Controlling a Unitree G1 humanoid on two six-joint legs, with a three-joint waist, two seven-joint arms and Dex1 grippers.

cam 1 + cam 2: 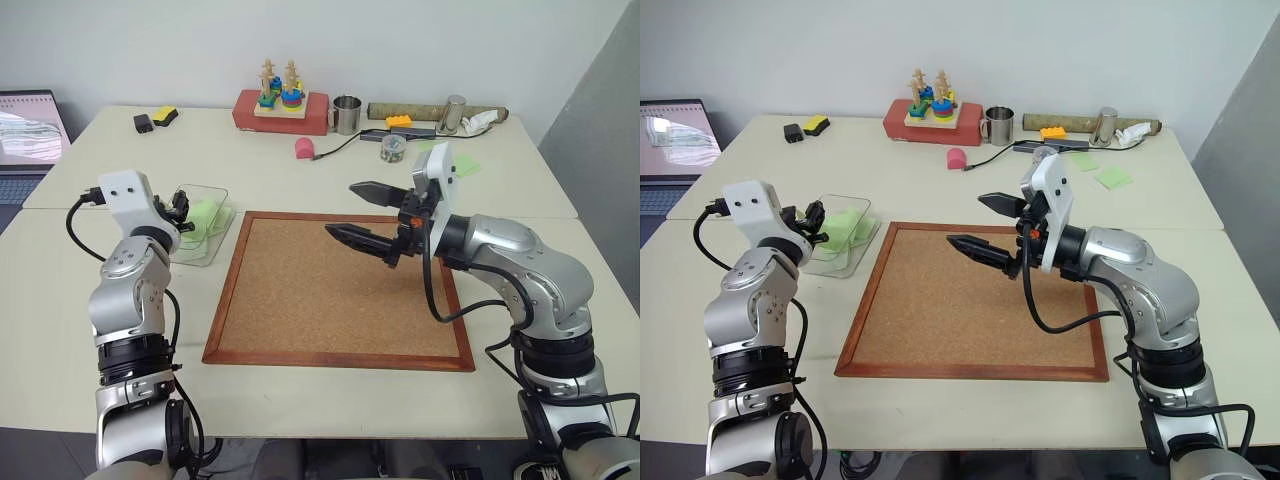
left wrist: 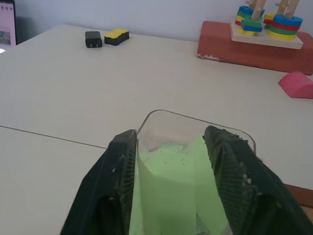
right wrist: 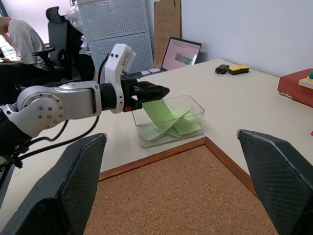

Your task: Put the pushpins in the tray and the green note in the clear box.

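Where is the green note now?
The green note lies in the clear box, on the robot's left beside the cork board, under the left pincer.

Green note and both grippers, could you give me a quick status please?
Left gripper open over the clear box, green note leaning inside it. Right gripper open, empty, above the cork board. Nothing in the way.

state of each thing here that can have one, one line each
light-green paper note: leaning into the clear box, upper end between the left claw's fingers
clear plastic rectangular box: lidless, green slips inside
left claw: fingers parted, over the box
right claw: wide open, empty, above the cork board
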